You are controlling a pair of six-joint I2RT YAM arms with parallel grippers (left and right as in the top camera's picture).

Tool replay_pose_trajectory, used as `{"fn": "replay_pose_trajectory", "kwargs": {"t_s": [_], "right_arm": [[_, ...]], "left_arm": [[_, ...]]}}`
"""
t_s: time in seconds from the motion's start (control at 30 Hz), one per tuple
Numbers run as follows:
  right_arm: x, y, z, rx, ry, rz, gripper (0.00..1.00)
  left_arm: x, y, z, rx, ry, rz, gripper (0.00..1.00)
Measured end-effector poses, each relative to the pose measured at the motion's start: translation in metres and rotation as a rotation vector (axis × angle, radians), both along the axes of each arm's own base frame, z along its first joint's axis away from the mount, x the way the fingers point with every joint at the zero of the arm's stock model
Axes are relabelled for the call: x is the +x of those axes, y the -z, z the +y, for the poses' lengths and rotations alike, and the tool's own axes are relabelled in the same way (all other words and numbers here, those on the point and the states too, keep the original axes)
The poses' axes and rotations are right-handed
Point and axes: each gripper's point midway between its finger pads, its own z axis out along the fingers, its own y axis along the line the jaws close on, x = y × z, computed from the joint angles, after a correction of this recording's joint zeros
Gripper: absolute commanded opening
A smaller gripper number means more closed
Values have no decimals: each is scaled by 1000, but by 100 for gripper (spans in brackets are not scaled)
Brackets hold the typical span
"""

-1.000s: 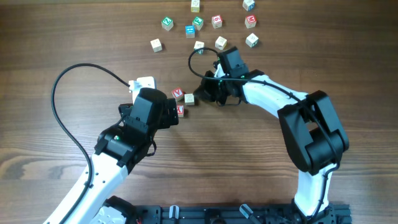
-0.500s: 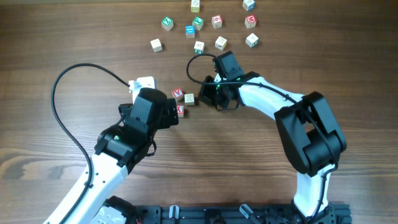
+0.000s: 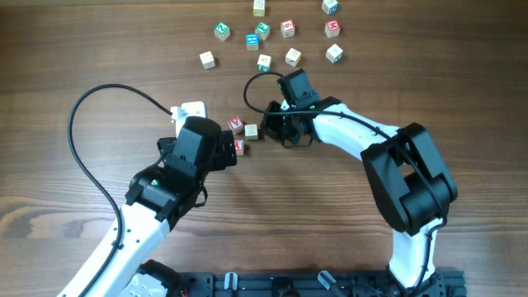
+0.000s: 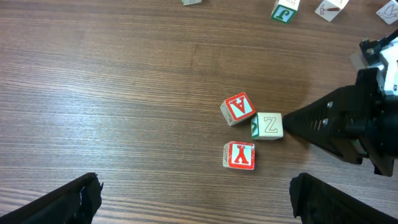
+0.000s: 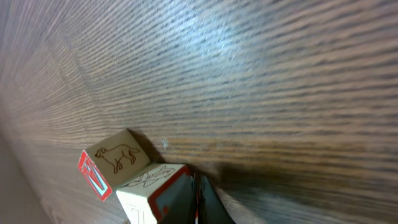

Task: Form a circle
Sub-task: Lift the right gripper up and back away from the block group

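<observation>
Three small letter cubes lie close together mid-table as the circle: a red A cube (image 4: 238, 109) (image 3: 237, 124), a pale Z cube (image 4: 268, 126) (image 3: 252, 130) and a red X cube (image 4: 239, 155) (image 3: 239, 146). My right gripper (image 3: 266, 130) (image 5: 198, 186) is shut and holds nothing. Its black tip (image 4: 297, 119) rests against the Z cube's right side. In the right wrist view that cube (image 5: 149, 186) sits against my fingers, with the dog-printed cube (image 5: 115, 158) just behind it. My left gripper (image 4: 196, 196) (image 3: 228, 153) is open and empty, high above the table.
Several mixed-colour cubes (image 3: 264, 33) lie spread along the far side of the table; four show at the top of the left wrist view (image 4: 284, 10). A white piece (image 3: 191, 109) sits beside my left arm. A black cable (image 3: 82, 140) loops out to the left.
My right gripper has come down a little, up against the pale Z cube. The left arm and the cubes have stayed put.
</observation>
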Motion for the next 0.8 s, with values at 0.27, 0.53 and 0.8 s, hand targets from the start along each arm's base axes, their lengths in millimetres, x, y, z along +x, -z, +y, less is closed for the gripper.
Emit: {"fn": "replay_pose_trajectory", "kwargs": {"t_s": [0.27, 0.53, 0.8], "right_arm": [[-1, 0, 1, 3, 5, 6, 5], [-3, -5, 8, 46, -14, 16, 5], [-4, -5, 10, 53, -17, 16, 4]], "left_arm": [[0, 0, 0, 0, 0, 0, 100], [0, 0, 0, 0, 0, 0, 100], [0, 0, 0, 0, 0, 0, 100]]}}
